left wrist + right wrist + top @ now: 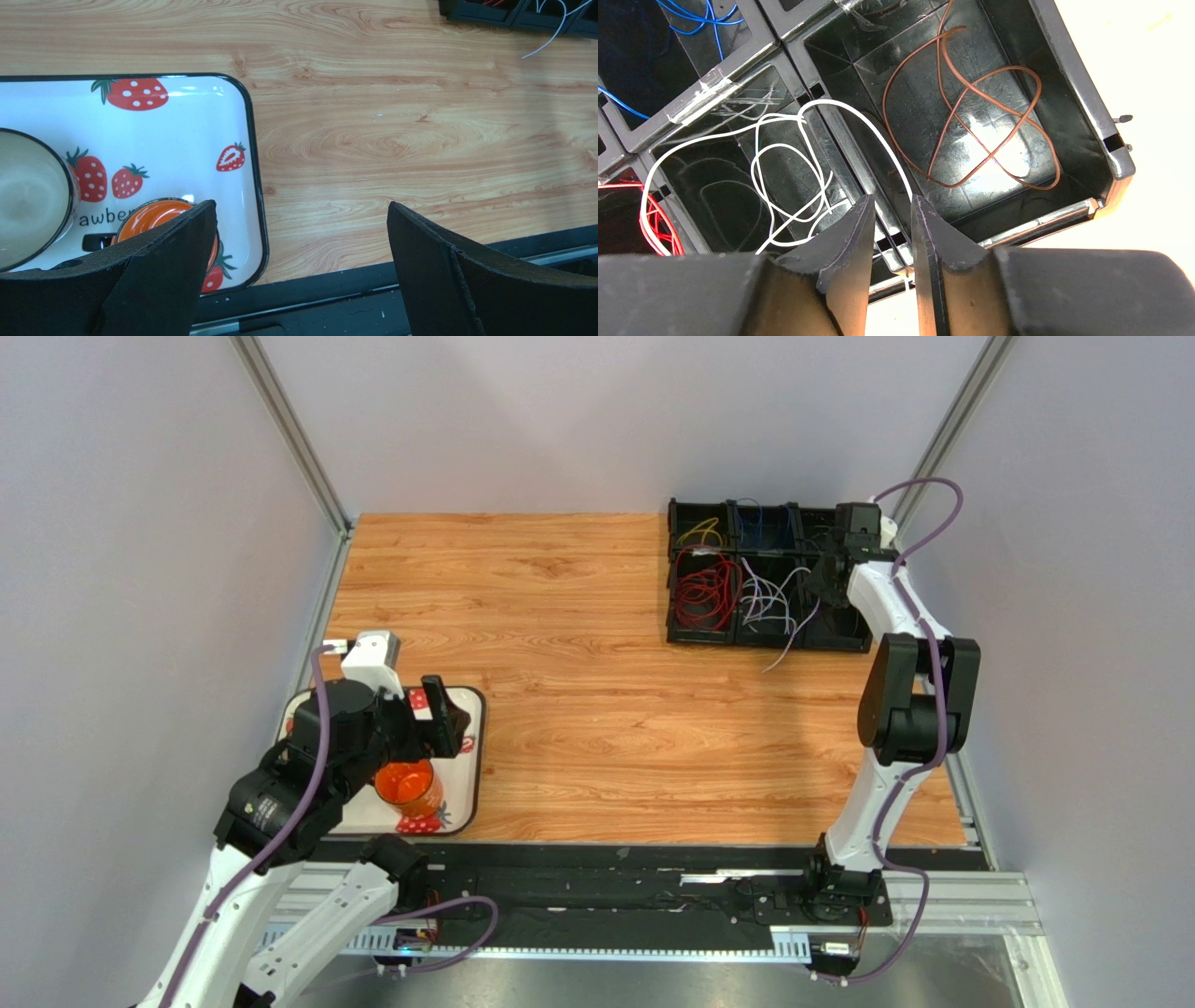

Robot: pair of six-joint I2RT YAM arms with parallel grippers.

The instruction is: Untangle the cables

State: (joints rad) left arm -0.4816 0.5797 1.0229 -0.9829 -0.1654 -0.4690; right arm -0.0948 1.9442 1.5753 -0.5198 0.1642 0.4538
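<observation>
Two arms work over one wooden table (589, 686). One black plastic compartment box (839, 627) sits at the table's far right corner and holds the cables, sorted by colour.

**Overhead view.** This view shows one dense red bundle (706, 588), one small yellow loop (697, 532) and pale white-lilac strands (769, 595). One of the pale strands trails over the box's near wall onto the wood.

**Right wrist view.** Only this view resolves one single dark brown cable (969, 119), coiled alone in the end compartment. It also shows thin blue wires (703, 21) in a far compartment. A looping white cable (787, 161) crosses the divider between two compartments.

**Right arm.** The right arm (912, 686) reaches upward along the right edge, elbow raised and wrist bent down over the box. The right gripper (891, 203) is narrowly parted. A white strand runs through the gap without being pinched.

**Left arm.** The left arm (323, 756) is folded low at the near left corner. The left gripper (302, 210) is spread wide with nothing between the fingers.

**Left wrist view.** This view shows one white strawberry-print tray with a black rim (189, 119) carrying two vessels. These are an orange round cup (151, 217) and a pale round bowl (28, 196). The bowl is hidden beneath the arm in the overhead view.
</observation>
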